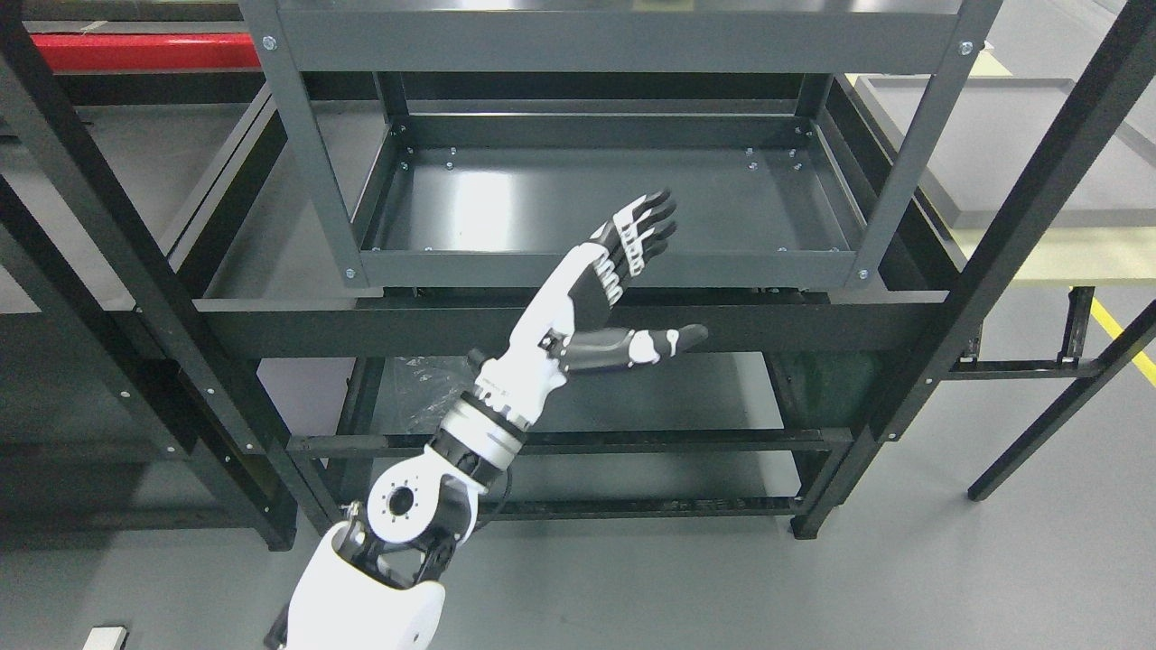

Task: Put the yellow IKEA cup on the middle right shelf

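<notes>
The left arm rises from the lower left and reaches toward a dark grey metal rack point(312, 153), its left hand point(603, 289) held flat with fingers point(643, 230) straight and thumb spread, holding nothing. The hand hovers before the front rim of a bare tray shelf point(506, 203); a red bar point(144, 52) crosses the upper left

No legible text or labels

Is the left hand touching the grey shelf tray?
Cannot tell. In the head view the open left hand overlaps the grey shelf tray front rim; no gap or contact shows.
</notes>
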